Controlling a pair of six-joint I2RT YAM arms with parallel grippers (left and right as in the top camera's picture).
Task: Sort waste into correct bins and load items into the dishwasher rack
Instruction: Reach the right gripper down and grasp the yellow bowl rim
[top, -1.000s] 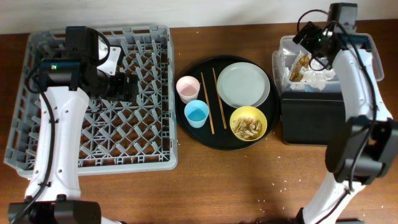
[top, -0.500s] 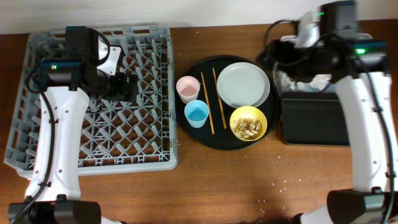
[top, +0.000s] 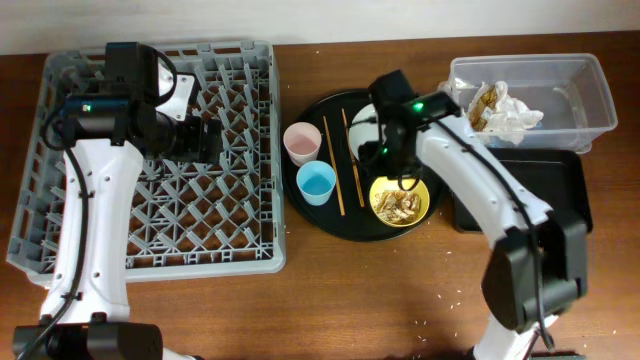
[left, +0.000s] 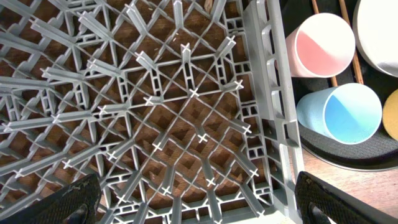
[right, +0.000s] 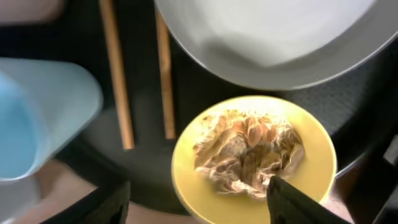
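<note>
Overhead: the right gripper (top: 388, 165) is seen above the round black tray (top: 330, 218), fingers apart, nothing gripped. Right wrist: the yellow bowl (right: 186, 168) with tan food scraps (right: 249, 149) is framed between the fingers, with the grey plate (right: 267, 37) at 12 o'clock of it and the chopsticks (right: 118, 81) at 10. The left gripper (top: 210, 138) is spread wide over the dishwasher rack (top: 150, 245), at 9 o'clock of the tray. Napkins (top: 515, 112) and wrapper (top: 484, 100) are noted in the clear tub (top: 585, 95), at 2 o'clock.

left arm (top: 88, 205) and right arm (top: 472, 178): white link shells, black joint housings, green LED (top: 88, 103) on each. Black cables (top: 170, 72) looped upper left. Fingers (left: 78, 198) matte black.
</note>
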